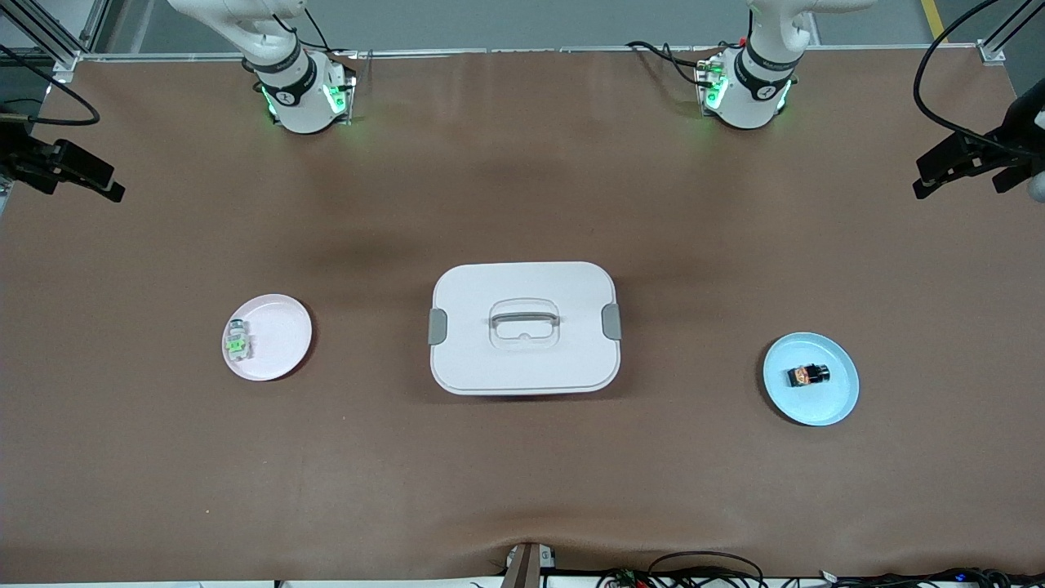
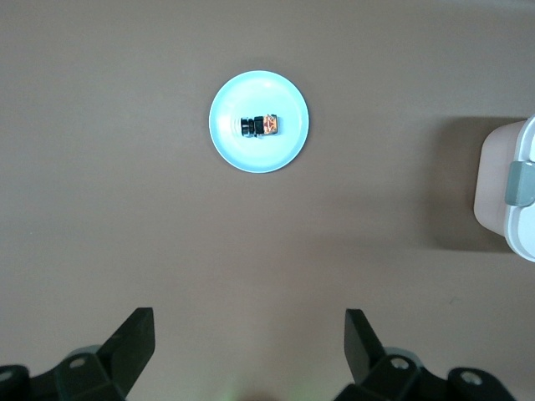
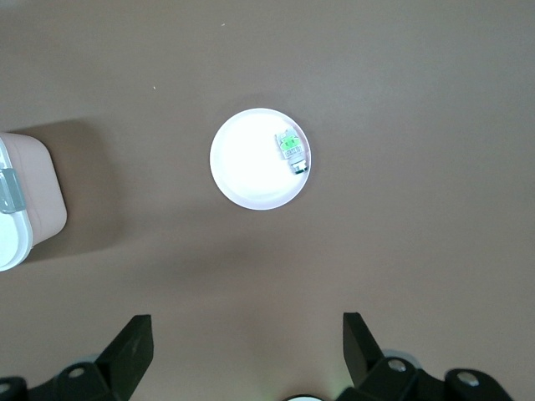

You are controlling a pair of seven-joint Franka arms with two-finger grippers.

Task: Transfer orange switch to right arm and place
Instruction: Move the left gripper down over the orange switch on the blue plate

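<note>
Brown table point(image 1: 522, 490) lies wide around the orange switch point(image 2: 260, 125) on its blue plate point(image 2: 292, 142), below the open, empty left gripper point(image 2: 251, 351); right gripper point(image 3: 247, 351) open, high over a pink plate point(image 3: 247, 167).

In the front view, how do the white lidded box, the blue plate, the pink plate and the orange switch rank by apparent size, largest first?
1. White rectangular lidded box, clearly largest.
2. Round light-blue plate and round pink plate: they look alike, so I do not rank them.
3. Tiny black orange switch, lying on the blue plate, is smallest.
</note>
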